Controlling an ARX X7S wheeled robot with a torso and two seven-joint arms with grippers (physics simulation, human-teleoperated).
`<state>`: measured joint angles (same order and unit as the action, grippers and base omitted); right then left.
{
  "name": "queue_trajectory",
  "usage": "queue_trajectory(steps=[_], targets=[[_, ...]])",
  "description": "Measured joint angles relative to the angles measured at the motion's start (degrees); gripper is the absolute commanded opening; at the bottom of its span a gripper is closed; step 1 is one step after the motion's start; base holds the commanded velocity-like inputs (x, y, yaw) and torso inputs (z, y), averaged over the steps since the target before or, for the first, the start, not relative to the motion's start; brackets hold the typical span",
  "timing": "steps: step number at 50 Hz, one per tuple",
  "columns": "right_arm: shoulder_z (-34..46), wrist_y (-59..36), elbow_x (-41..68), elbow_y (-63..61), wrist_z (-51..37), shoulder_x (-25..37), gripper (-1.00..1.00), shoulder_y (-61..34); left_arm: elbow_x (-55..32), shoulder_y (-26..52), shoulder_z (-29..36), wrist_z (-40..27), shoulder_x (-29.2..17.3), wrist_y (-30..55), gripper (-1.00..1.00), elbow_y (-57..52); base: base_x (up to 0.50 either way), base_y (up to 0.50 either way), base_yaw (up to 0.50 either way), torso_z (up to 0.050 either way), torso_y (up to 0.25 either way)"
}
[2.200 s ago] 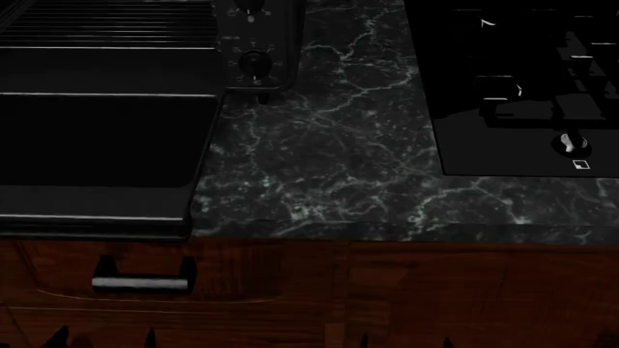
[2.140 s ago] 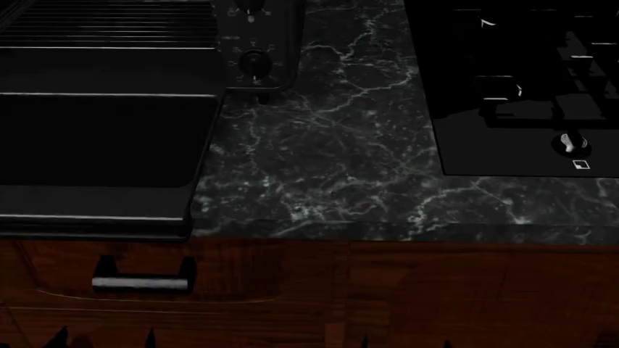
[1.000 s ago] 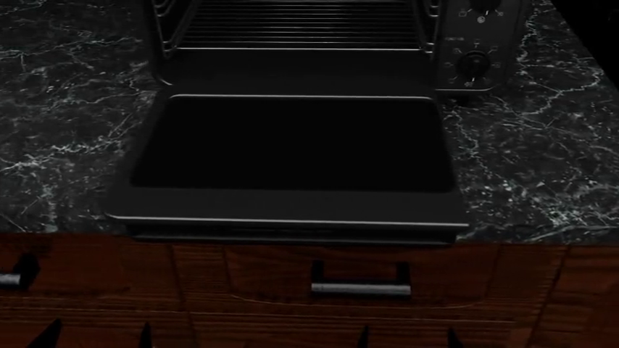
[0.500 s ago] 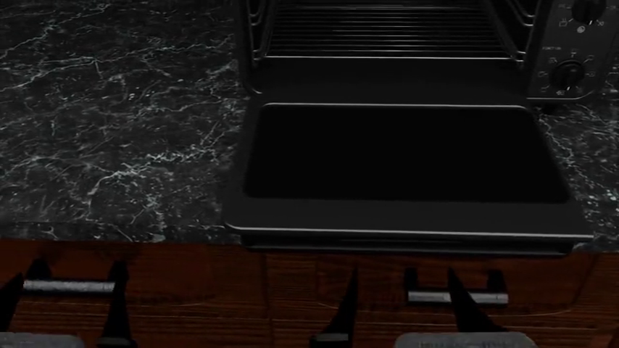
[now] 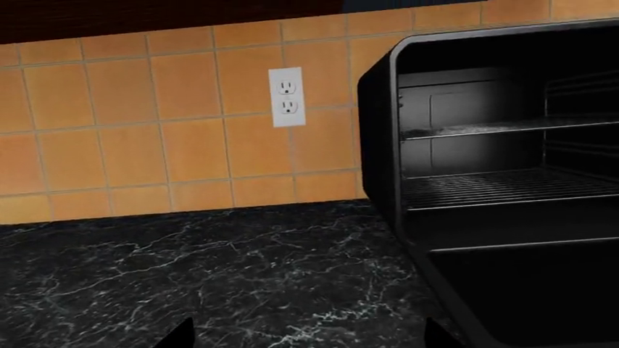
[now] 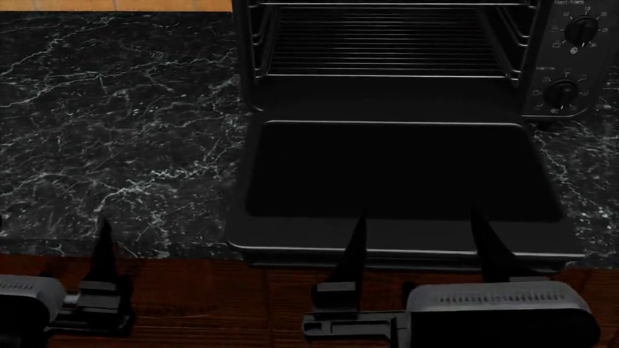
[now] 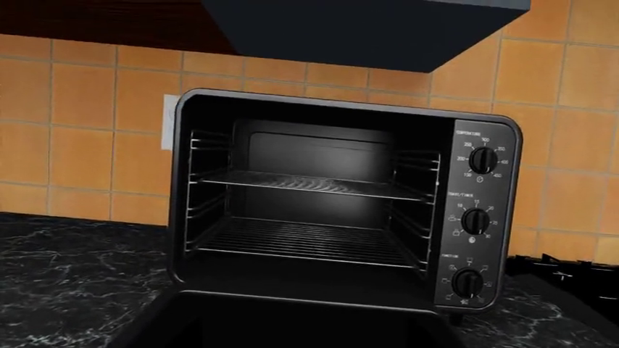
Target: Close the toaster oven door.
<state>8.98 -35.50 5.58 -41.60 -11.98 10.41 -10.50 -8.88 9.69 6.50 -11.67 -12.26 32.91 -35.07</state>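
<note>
The right tool (image 6: 418,239) hangs released, its two dark fingers spread and pointing at the front lip of the door (image 6: 396,170), just short of touching it as far as the head view shows. The left tool (image 6: 58,254) is off to the door's left, over the counter (image 6: 116,116) edge; only one of its fingers shows clearly in the head view, but the left wrist view shows both spread. The door lies fully dropped, flat in front of the toaster oven (image 7: 338,210), whose wire racks and knob panel stand behind it. To close it well, the right tool should probably slip under the door's front lip, then sweep up and back in an arc toward the oven, following the hinge.
</note>
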Motion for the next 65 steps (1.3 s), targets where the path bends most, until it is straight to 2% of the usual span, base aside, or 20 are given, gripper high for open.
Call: queue_trajectory(steps=[24, 41, 54, 58, 65], targets=[[-1.2, 2.4, 2.1, 3.3, 0.1, 0.6, 1.00, 0.4, -0.6, 1.5, -0.9, -0.7, -0.7, -0.7, 1.00, 1.6, 0.45, 0.15, 0.00, 0.049, 0.000], [-4.0, 0.6, 3.9, 3.0, -0.4, 2.0, 1.00, 0.7, 0.3, 0.8, 0.1, -2.0, -1.2, -0.6, 1.00, 1.5, 0.04, 0.02, 0.00, 0.000, 0.000], [-9.1, -8.3, 10.0, -8.3, -0.5, 3.9, 1.00, 6.2, 0.3, 0.4, 0.0, -2.8, -1.5, -0.9, 1.00, 0.9, 0.00, 0.00, 0.00, 0.000, 0.000], [-9.7, -8.7, 13.7, -11.6, -3.6, 7.0, 1.00, 9.4, 0.2, 0.4, 0.0, -2.9, -1.6, -1.0, 1.00, 0.7, 0.00, 0.00, 0.00, 0.000, 0.000], [-5.7, -1.8, 22.6, -15.0, -16.2, 19.0, 1.00, 15.4, 0.0, 0.5, -0.1, -3.2, -1.8, -0.9, 1.00, 0.3, 0.00, 0.00, 0.00, 0.000, 0.000]])
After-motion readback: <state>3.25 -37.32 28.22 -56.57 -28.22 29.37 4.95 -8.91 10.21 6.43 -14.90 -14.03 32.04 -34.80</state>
